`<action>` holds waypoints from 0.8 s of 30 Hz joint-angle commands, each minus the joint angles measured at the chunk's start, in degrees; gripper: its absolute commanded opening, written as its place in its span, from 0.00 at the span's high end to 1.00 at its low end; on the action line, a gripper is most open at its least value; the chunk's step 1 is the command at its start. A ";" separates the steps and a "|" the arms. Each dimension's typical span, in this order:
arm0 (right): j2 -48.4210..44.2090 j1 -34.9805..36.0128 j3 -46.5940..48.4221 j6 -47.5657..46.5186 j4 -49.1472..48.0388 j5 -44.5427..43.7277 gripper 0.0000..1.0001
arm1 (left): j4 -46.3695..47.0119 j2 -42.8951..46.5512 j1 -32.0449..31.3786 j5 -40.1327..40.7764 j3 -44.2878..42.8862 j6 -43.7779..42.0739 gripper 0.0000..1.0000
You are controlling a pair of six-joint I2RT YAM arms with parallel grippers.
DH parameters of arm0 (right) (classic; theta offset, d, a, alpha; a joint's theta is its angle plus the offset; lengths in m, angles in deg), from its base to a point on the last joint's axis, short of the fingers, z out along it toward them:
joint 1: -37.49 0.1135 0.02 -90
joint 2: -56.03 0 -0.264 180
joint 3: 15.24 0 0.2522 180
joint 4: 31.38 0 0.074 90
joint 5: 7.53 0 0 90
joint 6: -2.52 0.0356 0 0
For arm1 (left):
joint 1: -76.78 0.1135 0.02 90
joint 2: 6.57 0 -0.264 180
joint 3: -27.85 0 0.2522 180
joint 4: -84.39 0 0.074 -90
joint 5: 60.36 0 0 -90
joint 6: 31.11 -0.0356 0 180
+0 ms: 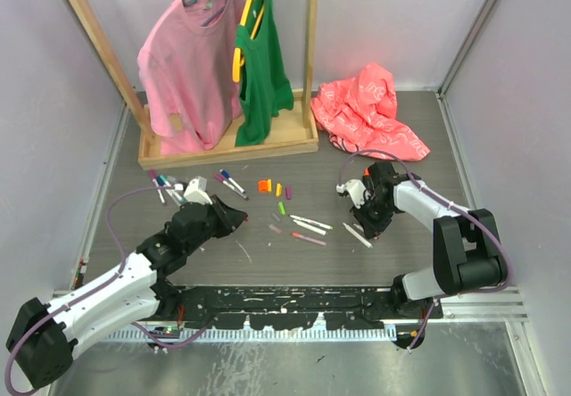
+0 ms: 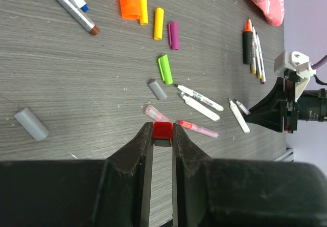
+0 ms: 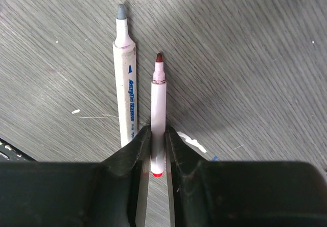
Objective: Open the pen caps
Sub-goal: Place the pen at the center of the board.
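Left gripper [image 2: 162,127] pinches a small red plastic pen cap [image 2: 163,131] at its fingertips, the fingers drawn nearly together around it. Right gripper [image 3: 158,136] is closed to a narrow gap on the lower barrel of a thin white pen with a bare dark-red tip [image 3: 159,99], which points straight out ahead of the fingers. Just to the left of that pen in the wrist view, a thicker white marker with a grey tip [image 3: 125,84] lies parallel to it on the grey wood-grain table [image 3: 245,58]. Just ahead of the left fingertips lie a clear pinkish cap [image 2: 153,113] and an uncapped pink-barrelled pen [image 2: 199,129]. Farther ahead sit a grey cap [image 2: 157,90] and a green cap [image 2: 164,69], then a purple cap [image 2: 173,35], a yellow cap [image 2: 158,23] and an orange cap [image 2: 129,3].
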 commanded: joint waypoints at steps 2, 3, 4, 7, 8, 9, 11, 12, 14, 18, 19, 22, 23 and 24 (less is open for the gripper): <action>0.71 -0.07 0.06 0.73 -0.40 -0.17 0.75 | 0.47 0.58 0.20 0.32 0.47 0.84 1.00; 0.73 -0.16 0.06 0.83 -0.48 -0.30 0.73 | 0.51 0.51 0.20 0.23 0.53 0.92 1.00; 0.73 -0.09 0.08 0.78 -0.55 -0.37 0.72 | 0.61 0.49 0.26 0.21 0.68 0.86 1.00; 0.51 -0.14 0.14 0.98 -0.57 -0.53 0.71 | 0.81 -0.04 0.25 0.31 1.14 1.20 1.00; 0.47 -0.09 0.17 0.97 -0.64 -0.63 0.70 | 0.62 -0.46 0.24 0.38 1.23 1.32 1.00; 0.34 -0.17 0.23 1.08 -0.66 -0.72 0.70 | 0.30 -0.88 0.23 0.46 1.12 1.34 1.00; 0.02 -0.17 0.26 1.17 -0.78 -0.94 0.69 | -1.05 -1.93 0.20 0.68 0.67 1.43 1.00; -0.26 -0.23 0.26 1.27 -0.90 -1.13 0.69 | -2.13 -2.56 0.21 0.99 0.27 1.44 1.00; -0.89 -0.24 0.42 1.52 -1.05 -1.38 0.67 | -4.81 -3.97 0.24 1.69 -1.18 1.52 1.00; -2.84 -0.29 0.52 1.94 -1.59 -1.47 0.62 | -8.67 -7.68 0.25 2.83 -4.17 1.47 1.00; -3.44 -0.33 0.52 2.06 -1.81 -1.70 0.61 | -9.32 -8.95 0.26 3.20 -4.86 1.49 1.00; -4.95 -0.49 0.47 2.24 -2.23 -1.88 0.58 | -13.02 -13.78 0.20 4.65 -8.11 1.59 1.00; -5.45 -0.52 0.44 2.29 -2.36 -1.87 0.57 | -14.70 -15.60 0.19 5.10 -9.77 1.68 1.00; -5.84 -0.54 0.43 2.31 -2.48 -1.87 0.57 | -16.79 -17.74 0.20 5.47 -11.42 1.71 1.00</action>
